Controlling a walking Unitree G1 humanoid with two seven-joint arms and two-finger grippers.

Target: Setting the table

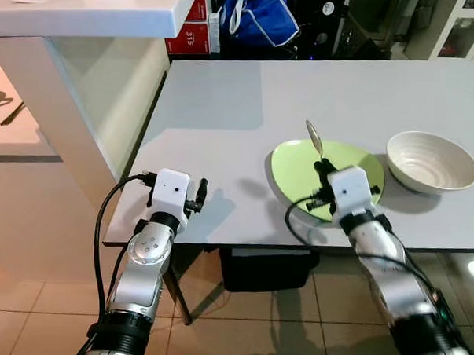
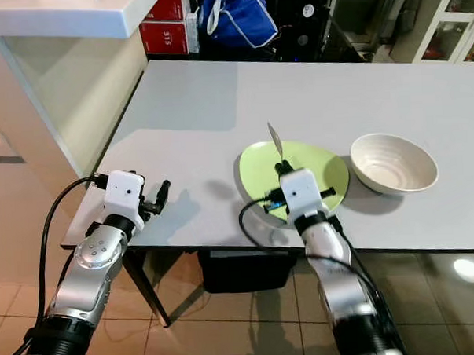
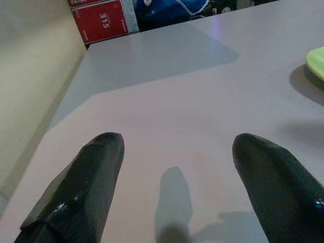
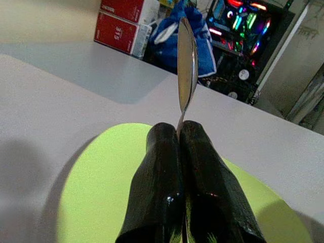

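Partly set, by look of things: green plate (image 1: 354, 161) and white bowl (image 1: 431, 161) already on grey worktop (image 1: 219, 123), lower right of frame, bowl just beside plate. Spoon (image 1: 314, 137) not yet laid, held upright over plate.

Right gripper (image 1: 325, 170) low centre-right, above plate's near half, jaws clamped on spoon handle.

Left gripper (image 1: 199, 192) lower left, over worktop's near edge, jaws apart, holding nothing.

Beyond my table's far edge: blue bag (image 1: 255, 18) with white trim slumped on floor. Just beside it, two red boxes (image 1: 193, 28) stacked, white digits on their faces. White counter (image 1: 96, 14) at my left, its cream side panel (image 1: 111, 89) running down beside table. Beige floor tiles (image 1: 259, 326) below.
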